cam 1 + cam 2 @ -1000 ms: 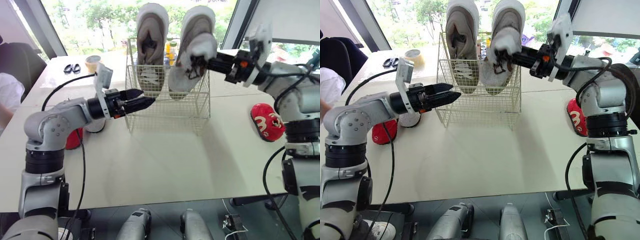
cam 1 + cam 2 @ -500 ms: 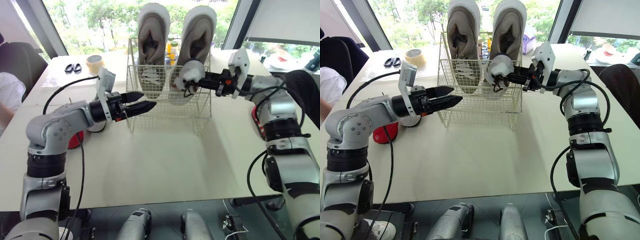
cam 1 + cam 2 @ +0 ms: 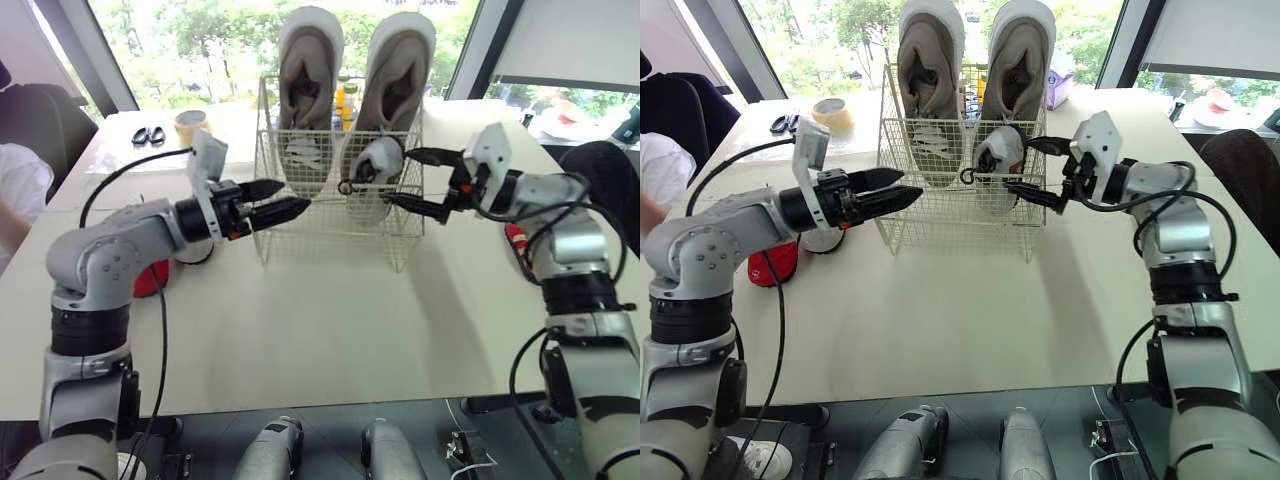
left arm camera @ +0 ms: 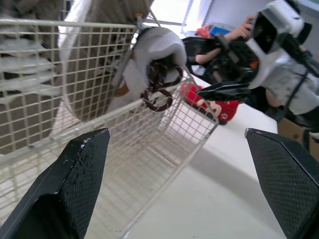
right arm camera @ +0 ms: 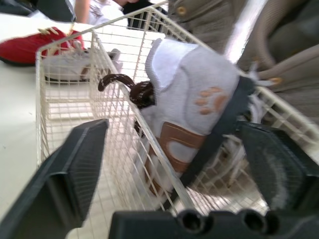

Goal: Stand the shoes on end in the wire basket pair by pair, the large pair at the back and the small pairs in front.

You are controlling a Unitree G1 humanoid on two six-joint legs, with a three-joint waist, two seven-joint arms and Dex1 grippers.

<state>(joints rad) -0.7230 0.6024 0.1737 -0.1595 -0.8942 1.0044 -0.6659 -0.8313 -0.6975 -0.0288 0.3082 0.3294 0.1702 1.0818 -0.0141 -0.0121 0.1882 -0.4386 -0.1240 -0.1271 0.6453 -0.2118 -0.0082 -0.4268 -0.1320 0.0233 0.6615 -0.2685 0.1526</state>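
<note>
Release looks like the step in hand. The right claw (image 3: 1040, 170) gapes wide at the small shoe (image 3: 995, 155), one finger above and one below the shoe's top end; I cannot tell whether either touches it. The shoe sits in the front right of the basket (image 3: 950, 215), which stands toward the far edge of the surface (image 3: 970, 320), just ahead of the large pair (image 3: 928, 70). Its long axis is near upright but tilted. As far as I can judge it is heel up and toe down, with the top leaning on the front rim and a brown lace loop hanging out. To do this well, the claw should back straight out toward the right edge, clear of lace and wire, and nudge the shoe upright if it slumps. The left claw (image 3: 293, 196), also parted wide, hovers at the basket's left wall, holding nothing.
</note>
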